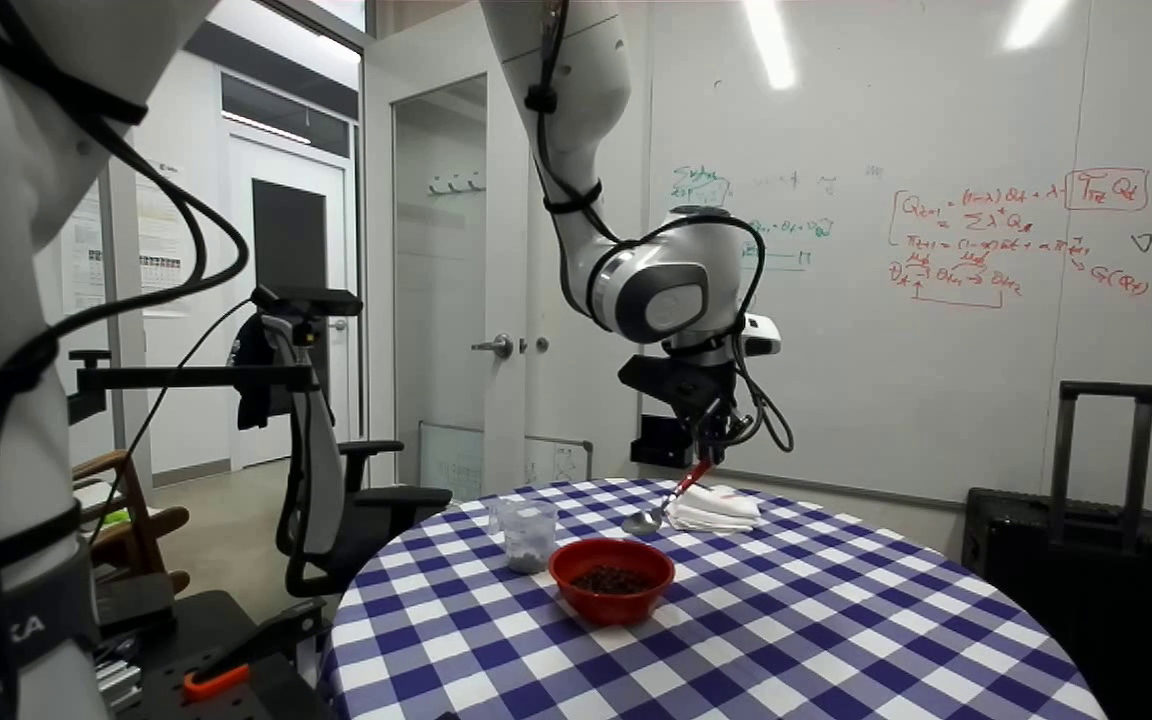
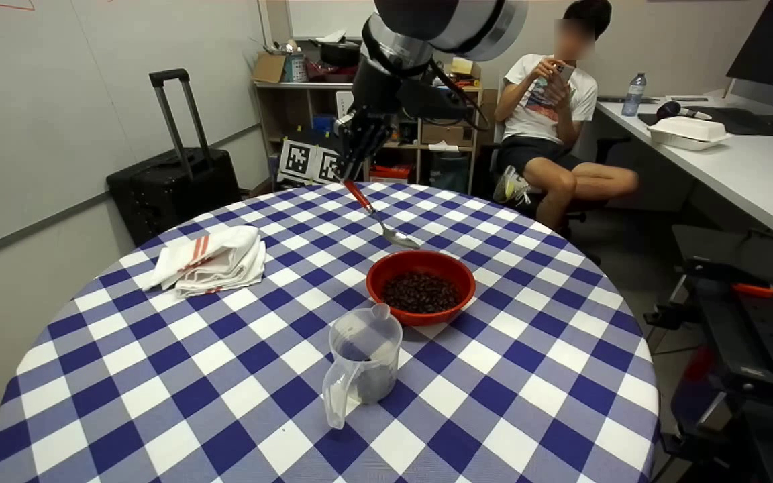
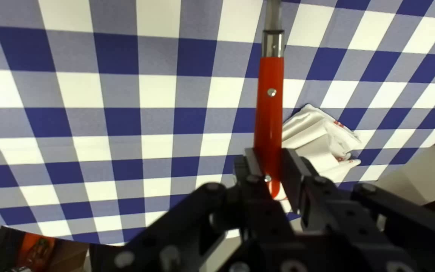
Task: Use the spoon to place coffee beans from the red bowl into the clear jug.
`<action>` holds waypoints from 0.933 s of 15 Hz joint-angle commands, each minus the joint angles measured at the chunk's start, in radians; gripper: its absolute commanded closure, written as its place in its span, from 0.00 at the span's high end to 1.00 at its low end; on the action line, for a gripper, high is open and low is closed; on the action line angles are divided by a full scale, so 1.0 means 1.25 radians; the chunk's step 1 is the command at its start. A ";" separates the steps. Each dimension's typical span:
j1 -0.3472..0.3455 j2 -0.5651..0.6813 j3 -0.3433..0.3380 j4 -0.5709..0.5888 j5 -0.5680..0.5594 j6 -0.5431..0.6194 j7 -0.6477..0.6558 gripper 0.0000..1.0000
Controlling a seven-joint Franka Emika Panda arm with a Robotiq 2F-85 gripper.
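The gripper [image 3: 270, 164] holds the spoon [image 3: 269, 113] tight, aloft near the red bowl [image 1: 612, 608], which sits just beside the clear jug [image 2: 376, 376]. Scooping's the step, I'd guess: next, dip into the beans [image 2: 420, 292].

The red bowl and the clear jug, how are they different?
The bowl is solid red, but you can see through the jug. The bowl is wide and low; the jug is narrower and taller. The jug has a handle; the bowl shows none. A pile of dark beans sits in the bowl; no such pile shows in the jug. Both stand open-topped on the tablecloth.
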 commanded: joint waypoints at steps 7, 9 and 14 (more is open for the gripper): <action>0.265 0.004 -0.313 -0.113 -0.106 0.137 0.324 0.05; 0.354 0.017 -0.413 -0.121 -0.134 0.120 0.392 0.05; 0.479 0.018 -0.528 -0.133 -0.153 0.065 0.488 0.05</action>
